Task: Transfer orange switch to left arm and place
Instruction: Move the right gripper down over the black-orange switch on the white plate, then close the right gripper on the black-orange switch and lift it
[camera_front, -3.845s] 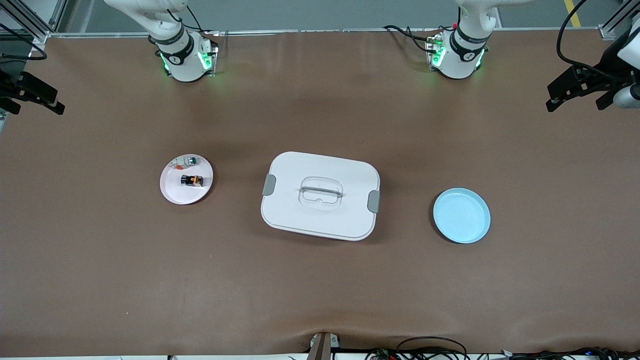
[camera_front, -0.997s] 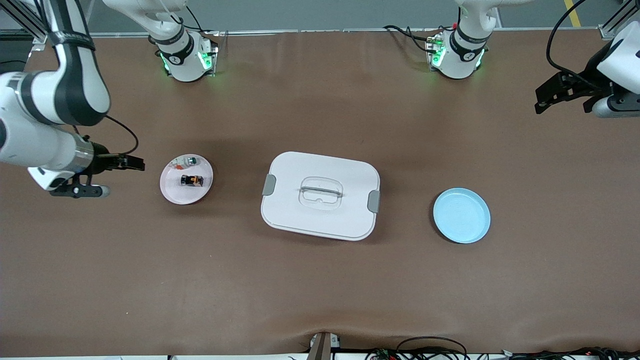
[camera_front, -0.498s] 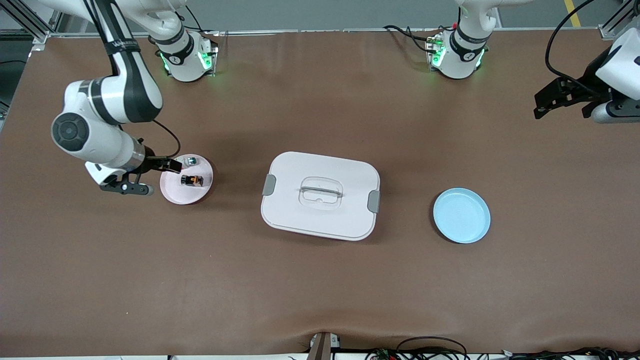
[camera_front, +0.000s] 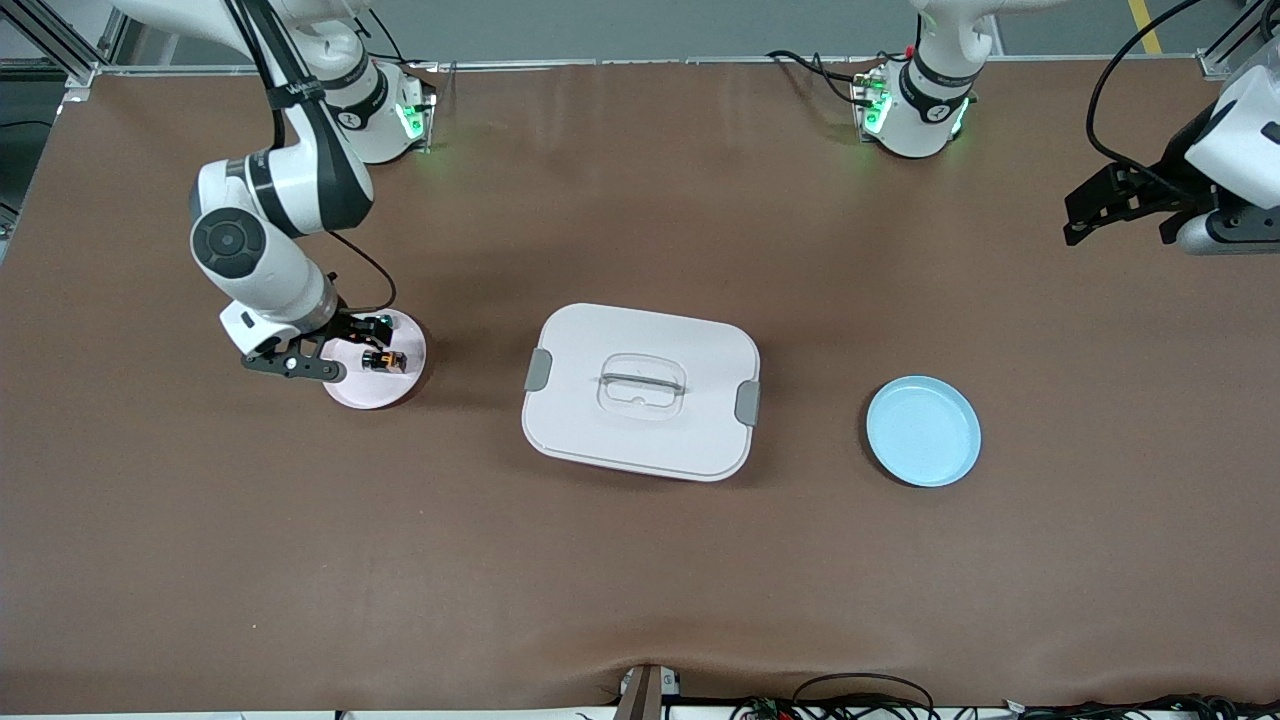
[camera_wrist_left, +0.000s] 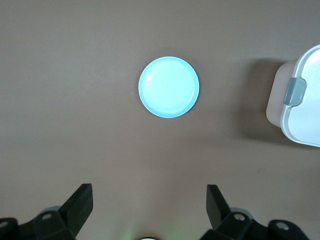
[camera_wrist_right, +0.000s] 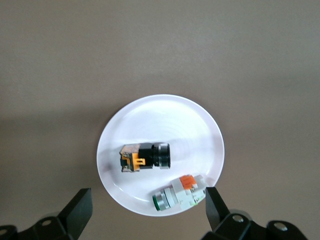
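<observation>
**Right end effector over pink plate**

Right end effector open, hanging over small round pink plate at right arm's end of brown counter. Tiny black-and-orange switch lies on plate, between the spread fingers, untouched. Left end effector open, waiting above counter near light blue round plate. White latched plastic box between plates.

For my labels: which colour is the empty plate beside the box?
Light blue; the plate shows best in the left wrist view.
</observation>
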